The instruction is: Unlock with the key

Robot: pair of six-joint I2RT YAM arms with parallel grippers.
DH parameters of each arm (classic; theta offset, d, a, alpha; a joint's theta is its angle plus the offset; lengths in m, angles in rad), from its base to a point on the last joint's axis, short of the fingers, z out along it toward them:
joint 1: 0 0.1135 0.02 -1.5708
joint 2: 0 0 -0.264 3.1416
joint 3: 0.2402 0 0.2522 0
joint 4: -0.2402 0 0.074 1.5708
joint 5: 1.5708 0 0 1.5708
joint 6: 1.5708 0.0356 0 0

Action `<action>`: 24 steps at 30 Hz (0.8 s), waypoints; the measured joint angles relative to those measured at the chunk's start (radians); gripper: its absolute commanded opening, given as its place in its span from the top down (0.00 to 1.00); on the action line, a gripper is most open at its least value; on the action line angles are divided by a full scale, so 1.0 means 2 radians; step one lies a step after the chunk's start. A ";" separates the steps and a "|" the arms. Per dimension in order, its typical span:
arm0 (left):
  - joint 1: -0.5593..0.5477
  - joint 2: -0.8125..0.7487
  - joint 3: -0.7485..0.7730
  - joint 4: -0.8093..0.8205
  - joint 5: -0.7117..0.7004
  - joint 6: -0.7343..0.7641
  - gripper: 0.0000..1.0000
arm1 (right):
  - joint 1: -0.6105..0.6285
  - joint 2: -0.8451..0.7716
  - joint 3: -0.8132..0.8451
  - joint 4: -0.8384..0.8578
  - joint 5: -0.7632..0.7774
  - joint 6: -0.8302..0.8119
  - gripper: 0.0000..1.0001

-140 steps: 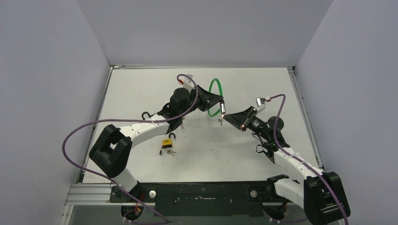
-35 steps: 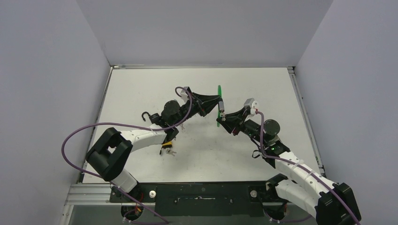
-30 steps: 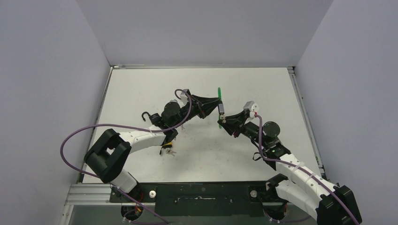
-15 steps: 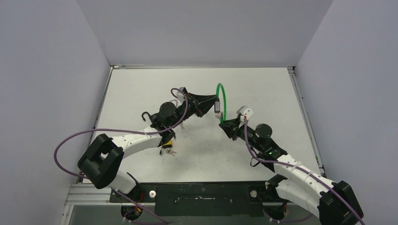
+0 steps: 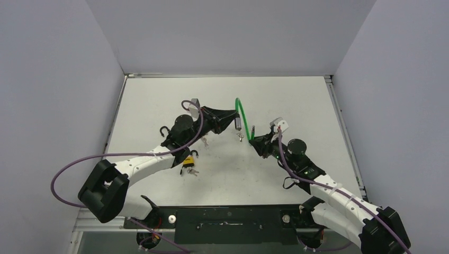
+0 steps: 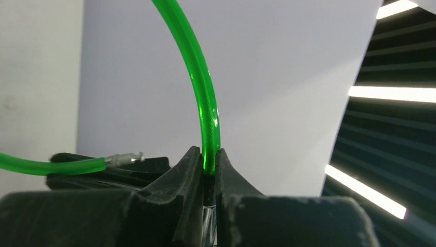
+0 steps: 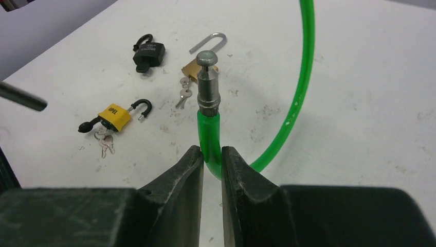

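A green cable lock [image 5: 243, 114] hangs above the table between both arms. My left gripper [image 5: 233, 120] is shut on the cable where it enters the silver lock body [image 5: 238, 125]; a small key [image 5: 241, 137] dangles under the body. In the left wrist view the green cable [image 6: 208, 118] rises from between the shut fingers of the left gripper [image 6: 207, 154]. My right gripper [image 5: 253, 140] is shut on the cable's other end. In the right wrist view the right gripper [image 7: 212, 152] pinches the cable, and the bare metal pin [image 7: 207, 82] sticks up, free of the lock body.
On the table lie a yellow padlock [image 7: 115, 117] with keys [image 7: 105, 145], a brass padlock [image 7: 201, 66] with keys [image 7: 182, 93] and a black padlock [image 7: 146, 53]. From above, the yellow padlock [image 5: 188, 162] lies under the left arm. Walls enclose the table on three sides.
My left gripper has shifted left with the cable, and the green loop has turned and opened out. The left arm has risen a little.
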 measured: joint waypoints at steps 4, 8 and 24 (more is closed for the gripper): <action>0.023 -0.016 -0.002 -0.068 0.004 0.089 1.00 | 0.000 0.002 0.016 -0.047 0.027 0.027 1.00; 0.036 -0.014 0.003 -0.138 0.017 0.183 1.00 | 0.000 -0.003 0.029 -0.102 0.064 0.045 1.00; 0.038 0.080 0.014 -0.179 0.107 0.337 1.00 | -0.001 -0.027 0.039 -0.211 0.288 0.061 1.00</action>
